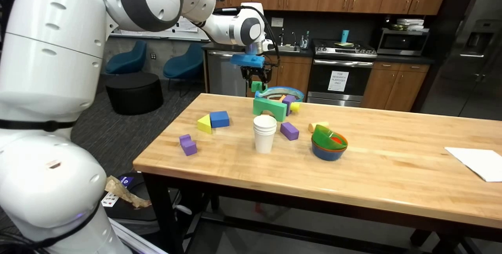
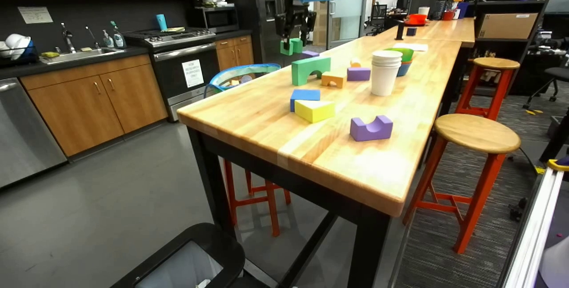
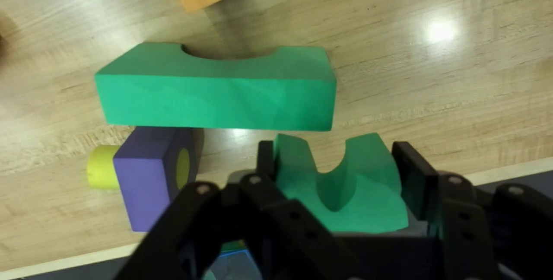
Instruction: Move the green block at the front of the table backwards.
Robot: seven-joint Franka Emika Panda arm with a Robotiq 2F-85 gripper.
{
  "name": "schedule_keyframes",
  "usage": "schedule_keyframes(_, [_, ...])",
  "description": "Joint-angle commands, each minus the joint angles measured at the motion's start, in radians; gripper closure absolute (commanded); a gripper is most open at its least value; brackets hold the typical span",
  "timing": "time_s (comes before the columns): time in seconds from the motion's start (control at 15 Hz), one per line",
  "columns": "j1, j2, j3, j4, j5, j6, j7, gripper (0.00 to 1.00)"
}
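Observation:
My gripper [image 1: 258, 78] is shut on a small green block [image 1: 257, 86] with a rounded notch. In the wrist view the green block [image 3: 367, 202] sits between the two black fingers of the gripper [image 3: 332, 159], its notch facing away from the palm. In an exterior view the held green block [image 2: 288, 48] hangs in the air under the gripper [image 2: 295, 39]. It is above the level of the table [image 1: 376, 167], near the long edge on the kitchen side. The table also shows in the wrist view [image 3: 432, 77].
A larger green arch [image 3: 216, 103] stands close to the held block. A purple block [image 3: 142, 185] with a yellow cylinder is beside it. A blue-rimmed basket [image 2: 249, 72] is at the table edge. White cups [image 1: 264, 138], a blue bowl [image 1: 329, 153] and several blocks stand around.

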Motion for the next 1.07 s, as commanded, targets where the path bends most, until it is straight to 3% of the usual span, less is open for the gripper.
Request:
schedule_keyframes(0.0, [-0.007,0.019,-0.001,0.049,0.007,-0.045,-0.019,0.25])
schedule_keyframes(0.07, [-0.007,0.020,-0.002,0.052,0.005,-0.051,-0.018,0.07])
schedule_keyframes(0.2, [-0.008,0.023,-0.002,0.061,0.006,-0.060,-0.019,0.02])
schedule_keyframes(0.67, [-0.007,0.021,-0.004,0.066,0.008,-0.051,-0.003,0.00])
schedule_keyframes(0.73, [-0.005,-0.051,-0.004,-0.016,0.008,-0.036,-0.004,0.00])
schedule_keyframes(1.0, [0.011,-0.141,-0.006,-0.098,-0.001,-0.020,0.023,0.00])
